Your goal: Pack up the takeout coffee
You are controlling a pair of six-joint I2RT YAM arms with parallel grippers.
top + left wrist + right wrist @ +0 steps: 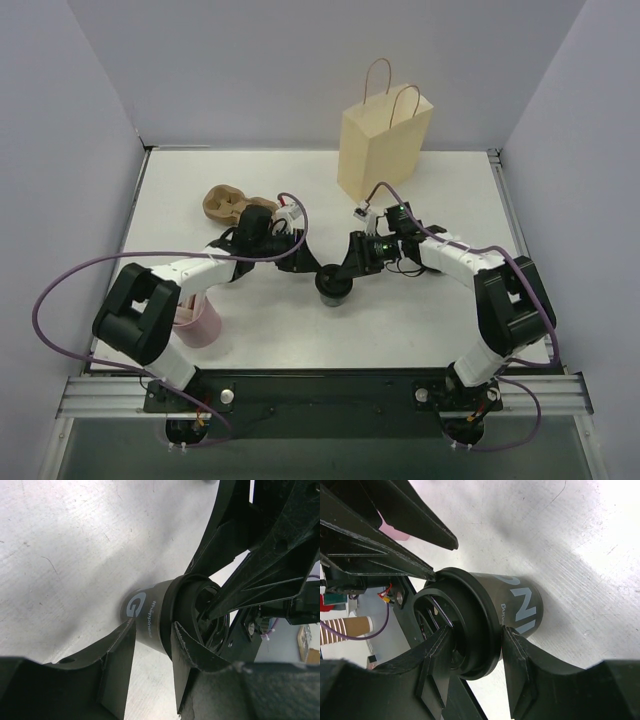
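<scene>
The takeout coffee [335,285], a small black cup with a dark lid, stands on the white table between both grippers. In the right wrist view the cup [520,605] has one right finger lying across the lid top and the other pressed under the lid rim, so my right gripper [476,632] [353,267] is shut on the cup's rim. In the left wrist view the cup [150,615] has both left fingertips resting against its side, one near the base and one at the lid rim, jaws apart. My left gripper [153,625] [314,269] is closing. The tan paper bag [385,145] stands upright behind.
A brown moulded-pulp tray [228,203] lies at the back left by the left arm. A pink cup [200,322] stands at the near left beside the left arm's base. Grey walls close in the table on the left, right and back.
</scene>
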